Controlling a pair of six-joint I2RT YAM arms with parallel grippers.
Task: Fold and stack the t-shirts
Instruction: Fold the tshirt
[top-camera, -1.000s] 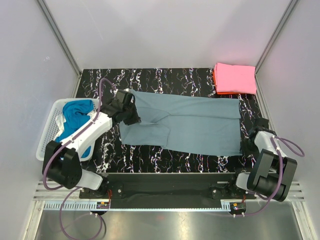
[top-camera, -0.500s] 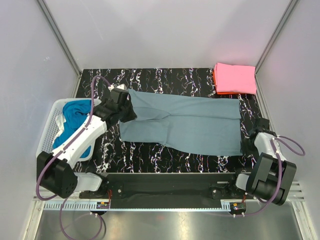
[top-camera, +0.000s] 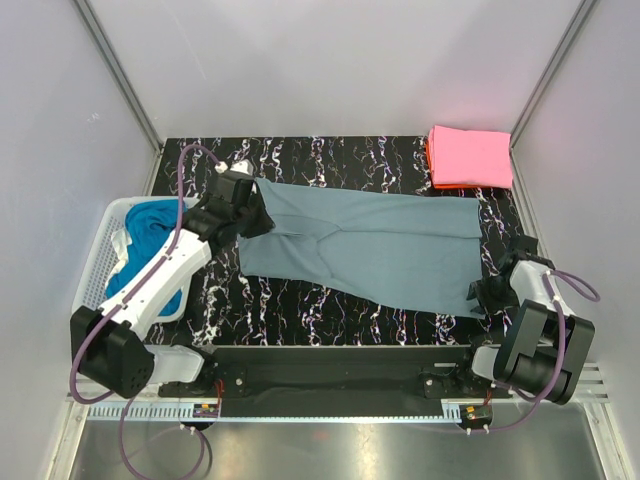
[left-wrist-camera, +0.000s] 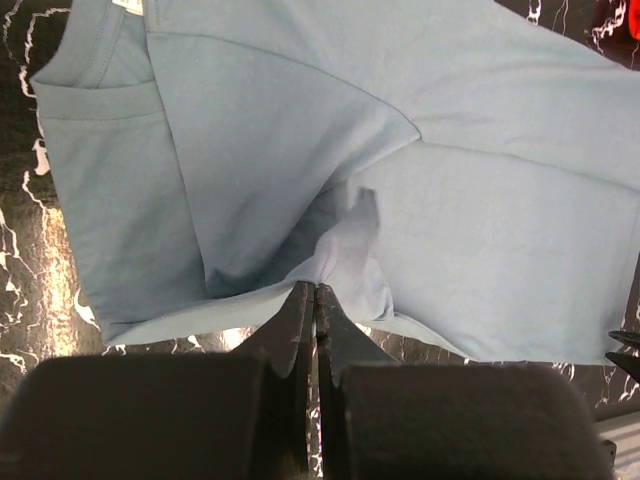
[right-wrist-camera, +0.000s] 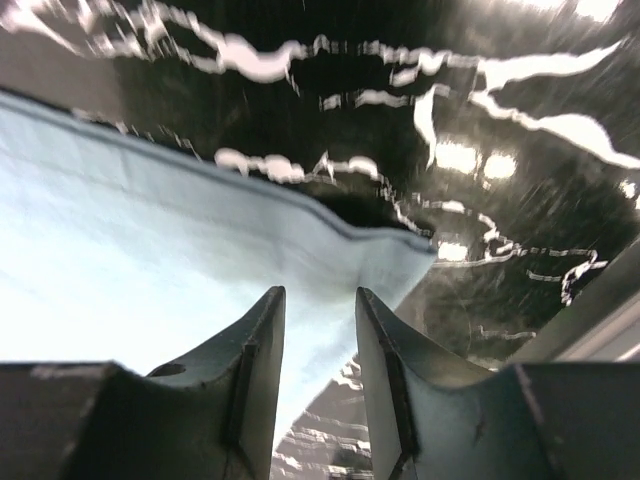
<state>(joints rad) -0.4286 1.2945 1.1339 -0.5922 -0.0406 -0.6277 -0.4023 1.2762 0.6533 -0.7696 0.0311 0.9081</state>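
Observation:
A dusty grey-blue t-shirt (top-camera: 380, 245) lies spread across the black marbled table (top-camera: 330, 155), partly folded lengthwise. My left gripper (top-camera: 248, 212) is at its left end, shut on a pinched ridge of the cloth (left-wrist-camera: 345, 240), with the fingertips (left-wrist-camera: 317, 288) pressed together. At the shirt's near right corner my right gripper (top-camera: 486, 293) is open. The corner of the cloth (right-wrist-camera: 390, 255) lies just under and ahead of its spread fingers (right-wrist-camera: 320, 292), which grip nothing. A folded pink t-shirt (top-camera: 470, 155) rests on an orange-red one (top-camera: 429, 160) at the far right corner.
A white mesh basket (top-camera: 100, 262) stands at the table's left edge and holds bright blue and teal shirts (top-camera: 150, 232). Grey walls close in the table on three sides. The arm bases sit along the near edge.
My left gripper has drawn the pinched cloth a little toward the far left. My right gripper has gone from shut on the shirt's corner to open, and the corner lies on the table.

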